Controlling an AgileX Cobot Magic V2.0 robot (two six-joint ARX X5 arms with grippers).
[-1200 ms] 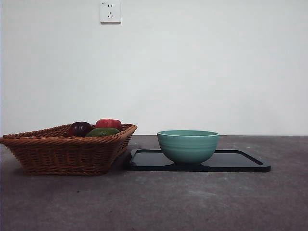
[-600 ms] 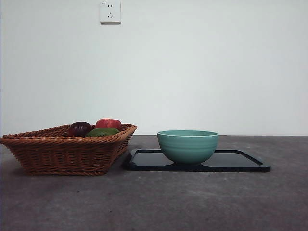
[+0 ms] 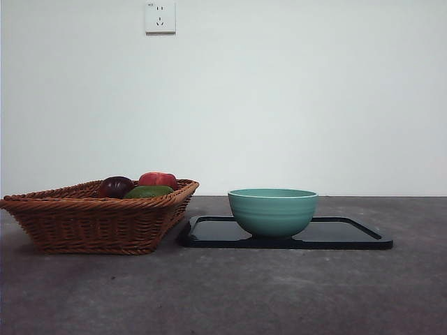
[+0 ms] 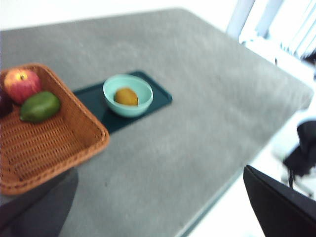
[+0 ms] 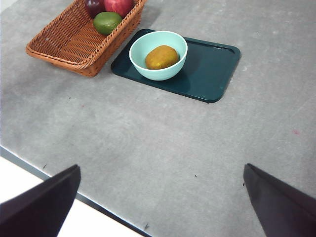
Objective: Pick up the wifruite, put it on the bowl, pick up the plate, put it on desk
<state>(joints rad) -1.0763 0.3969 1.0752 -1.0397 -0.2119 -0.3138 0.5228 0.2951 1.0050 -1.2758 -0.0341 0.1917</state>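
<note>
Wifruite [image 5: 161, 57] sits inside bowl [image 5: 158, 54], bowl on dark tray [image 5: 207, 69]; step 1 looks done. Both grippers, L [image 4: 158, 207] & R [image 5: 160, 202], spread wide, empty, well clear.

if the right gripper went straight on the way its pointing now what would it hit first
Most likely the bare desk. The right gripper has wide-open jaws and looks down at open tabletop. The bowl, holding the wifruite and standing on the dark tray, lies farther along. Depth is unclear from this view.
</note>
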